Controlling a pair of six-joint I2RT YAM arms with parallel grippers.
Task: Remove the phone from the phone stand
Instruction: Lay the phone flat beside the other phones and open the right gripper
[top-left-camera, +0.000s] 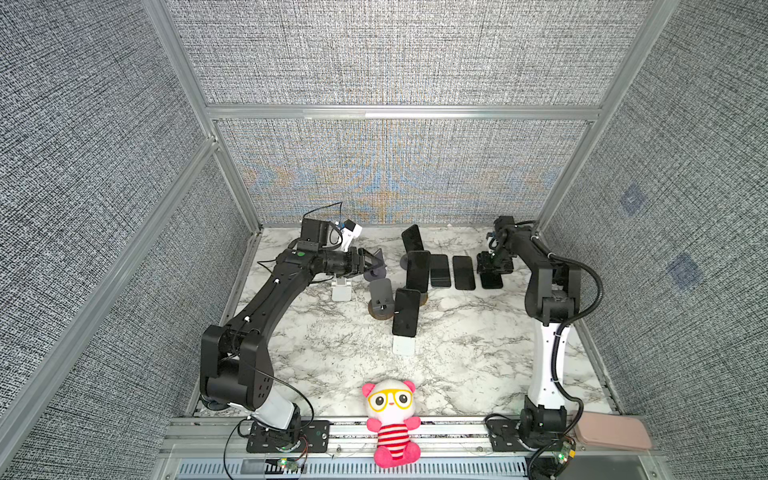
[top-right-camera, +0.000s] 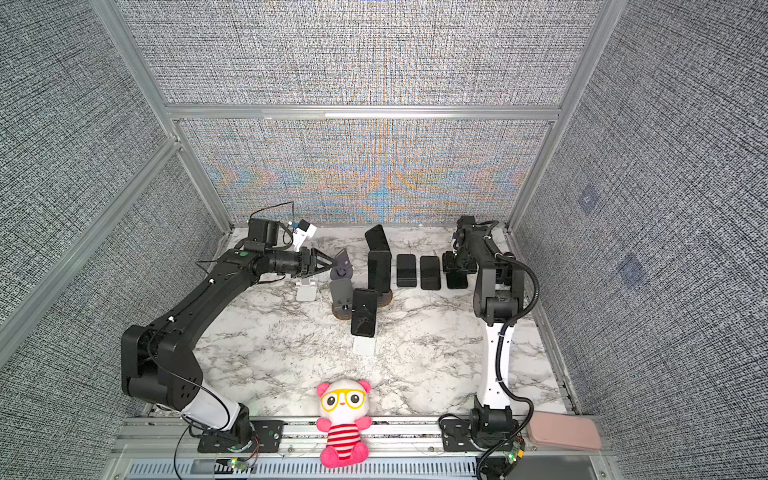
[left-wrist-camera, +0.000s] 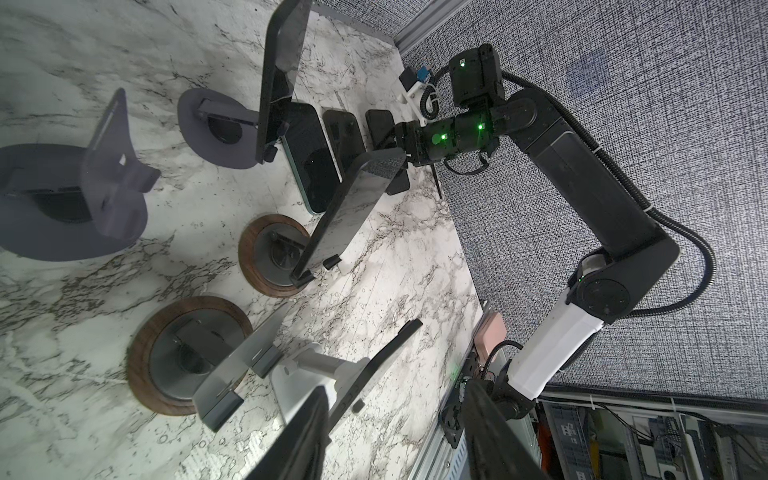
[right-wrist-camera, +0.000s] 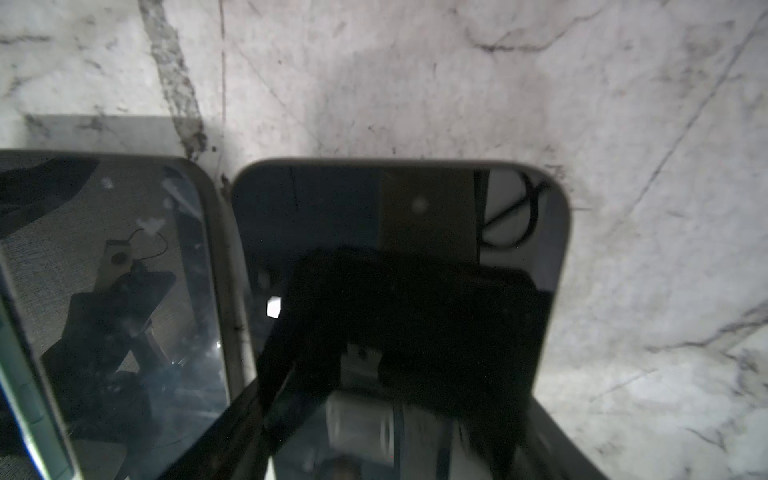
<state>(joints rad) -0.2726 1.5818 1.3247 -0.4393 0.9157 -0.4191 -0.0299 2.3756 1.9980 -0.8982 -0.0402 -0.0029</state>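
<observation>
Three phones (top-left-camera: 464, 272) lie flat on the bench (top-left-camera: 478, 353); right pincer (top-left-camera: 493, 268) over end phone (top-left-camera: 491, 283), grip unclear; left pincer (top-left-camera: 374, 259) spread, empty. Next: retract, take standing phone (top-left-camera: 406, 312).

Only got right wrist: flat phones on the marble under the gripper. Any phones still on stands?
Observer: Yes, three: the front phone on a white stand, the middle phone on a wood-based stand, and the rear phone on the rear grey stand.
Operator: Left gripper holding one?
Observer: No. The left gripper is open and empty, near an empty grey stand.
Operator: Anything else on the bench?
Observer: A pink plush toy sits front and centre, apart from every stand.
</observation>
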